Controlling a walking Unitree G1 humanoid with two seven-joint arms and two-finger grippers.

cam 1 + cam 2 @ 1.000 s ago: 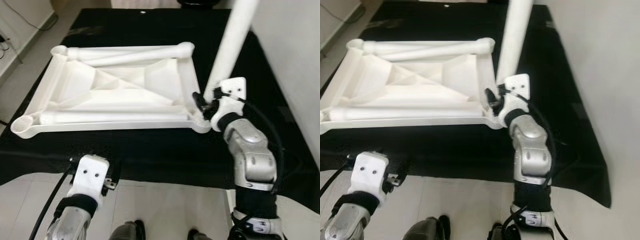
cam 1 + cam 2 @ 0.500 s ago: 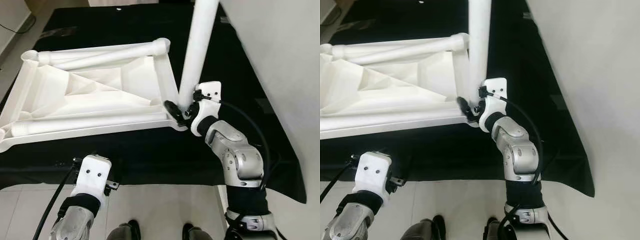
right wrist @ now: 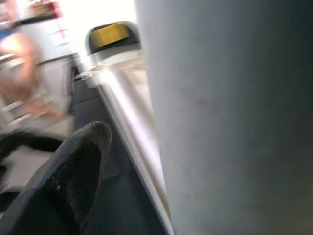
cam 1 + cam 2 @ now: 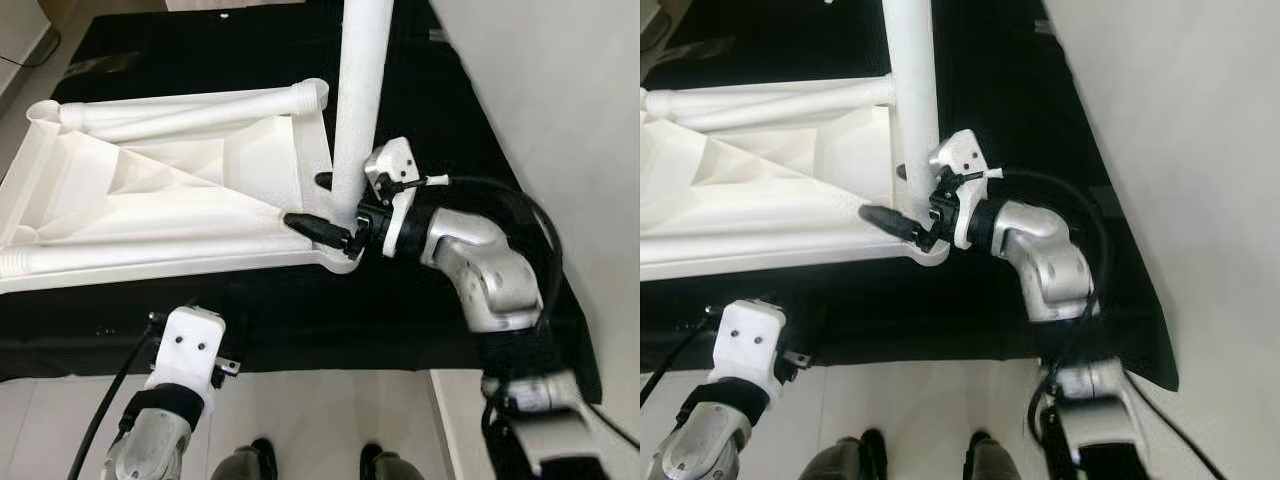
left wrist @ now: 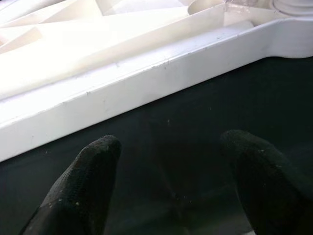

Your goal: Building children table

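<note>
The white plastic tabletop [image 4: 150, 190] lies underside up on a black cloth [image 4: 400, 320]. A white table leg [image 4: 358, 110] stands upright in the tabletop's near right corner [image 4: 340, 262]. My right gripper [image 4: 335, 205] reaches in from the right and is open around the leg's base, one black finger [image 4: 318, 228] on the near side and the other behind the leg. In the right wrist view the leg [image 3: 230, 117] looms beside one finger [image 3: 68, 181]. My left gripper [image 5: 166, 147] hangs open over the cloth just short of the tabletop's near rim [image 5: 146, 83]; its white wrist [image 4: 188, 345] is low at the front.
More white legs lie inside the tabletop, along the far rim [image 4: 190, 100] and the near rim [image 4: 130, 258]. A pale wall [image 4: 560, 120] runs close along the right of the cloth. The cloth's front edge meets tiled floor [image 4: 330, 420], where my feet are.
The leg has stayed upright at the corner. My right wrist has turned and now reaches in from the side. The camera has shifted; the left arm has moved too.
</note>
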